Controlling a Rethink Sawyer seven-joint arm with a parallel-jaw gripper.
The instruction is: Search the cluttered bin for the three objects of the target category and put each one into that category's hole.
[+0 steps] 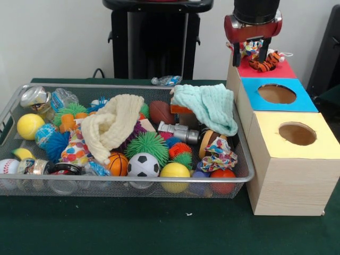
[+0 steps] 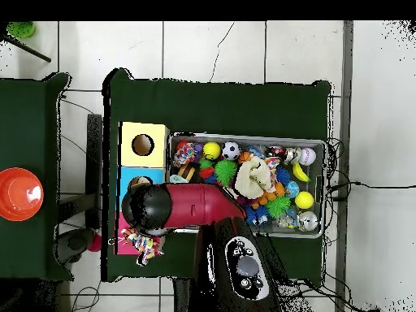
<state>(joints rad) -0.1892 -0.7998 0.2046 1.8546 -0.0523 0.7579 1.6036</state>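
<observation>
I count 3 wooden boxes w/ coloured tops: red [image 1: 276, 70], blue [image 1: 276, 94], yellow [image 1: 295, 135]. 1 silver wire-mesh bin [image 1: 127, 179], 2 knitted cloths: cream [image 1: 111, 126], mint [image 1: 210, 106].

bin [image 1: 127, 179]: silver wire mesh, metal rim | boxes [image 1: 289, 175]: pale wood | table [image 1: 133, 228]: matt green cloth

Gripper [image 1: 251, 54] raised, fingers spread apart
</observation>
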